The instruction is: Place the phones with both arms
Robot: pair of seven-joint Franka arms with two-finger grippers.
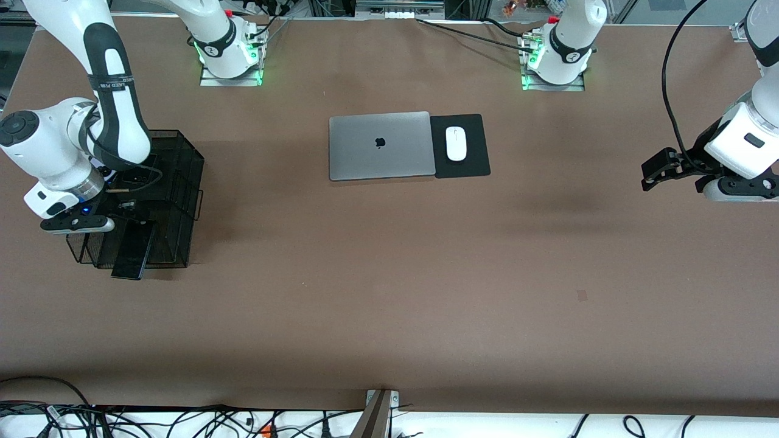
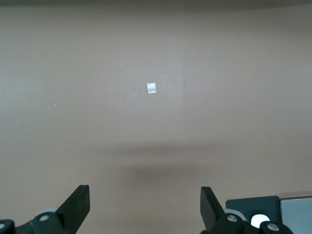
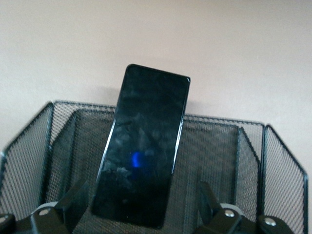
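A long black slab phone (image 1: 132, 249) (image 3: 146, 146) leans in the black mesh basket (image 1: 182, 182) (image 3: 219, 146) at the right arm's end of the table. Its upper end sticks out over the basket rim nearest the front camera. My right gripper (image 1: 125, 210) (image 3: 141, 204) is over the basket and open, one finger on each side of the phone's lower end with gaps showing. My left gripper (image 1: 654, 170) (image 2: 145, 204) hangs open over bare table at the left arm's end, with nothing between its fingers. No other phone shows clearly.
A closed grey laptop (image 1: 379, 146) lies mid-table toward the robot bases. Beside it a white mouse (image 1: 456, 143) rests on a black pad (image 1: 471, 164). A small pale tape square (image 2: 152, 87) marks the brown table under the left gripper.
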